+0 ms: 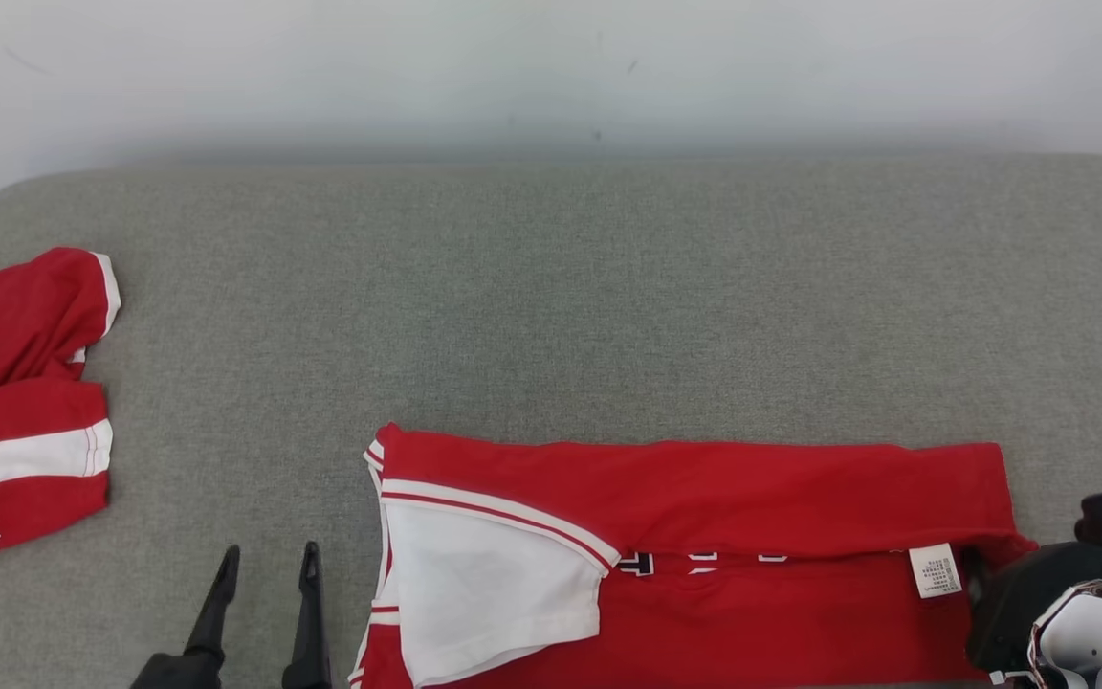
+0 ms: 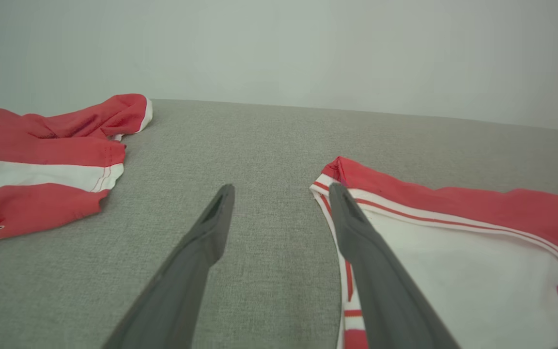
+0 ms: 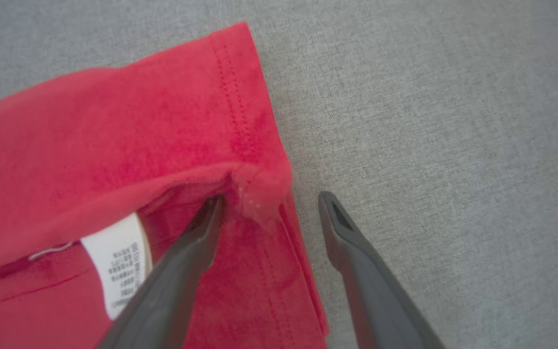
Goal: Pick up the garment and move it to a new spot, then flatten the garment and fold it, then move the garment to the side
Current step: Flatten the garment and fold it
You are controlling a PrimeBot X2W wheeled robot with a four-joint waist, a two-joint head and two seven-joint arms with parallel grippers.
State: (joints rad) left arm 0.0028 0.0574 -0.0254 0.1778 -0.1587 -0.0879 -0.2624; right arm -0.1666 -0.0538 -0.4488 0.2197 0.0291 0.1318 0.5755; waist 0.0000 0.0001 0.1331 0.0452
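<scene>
While the red garment [image 1: 723,498] lies half-folded near the front edge of the grey cushion [image 1: 551,287], the left gripper [image 1: 269,553] hovers just beside its white sleeve [image 1: 484,593], fingers spread wide, and the right gripper [image 3: 269,198] straddles the hem corner [image 3: 259,186], wide open too; another red shirt [image 1: 15,383] sits far left

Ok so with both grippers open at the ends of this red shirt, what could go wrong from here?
The right gripper straddles the bunched hem corner; closing might catch one layer and undo the fold. The loose white sleeve could slide out when the red shirt is moved. The other red garment at left crowds that side.
</scene>
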